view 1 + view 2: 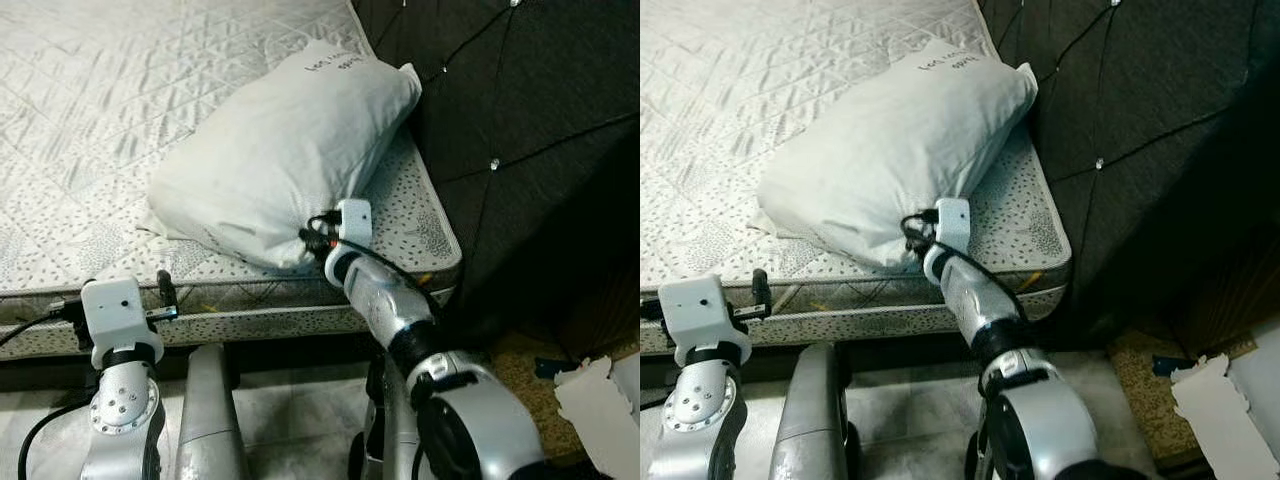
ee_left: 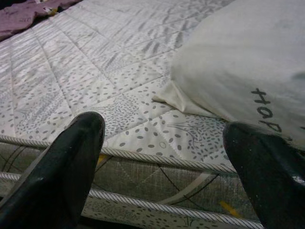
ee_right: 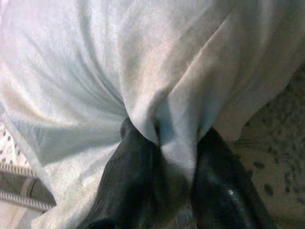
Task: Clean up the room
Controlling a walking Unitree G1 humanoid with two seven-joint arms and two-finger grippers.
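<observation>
A white pillow with black writing lies slanted on the quilted mattress, its far end against the headboard. My right gripper is at the pillow's near lower corner, shut on a bunched fold of the pillowcase between its black fingers. It sits at the mattress's front right edge. My left gripper is held low in front of the mattress's front edge, to the left of the pillow. It is open, with nothing between its fingers.
A dark tufted headboard stands on the right of the bed. Torn white paper lies on the floor at the lower right. A purple cloth lies at the mattress's far end. Pale floor tiles run below the bed edge.
</observation>
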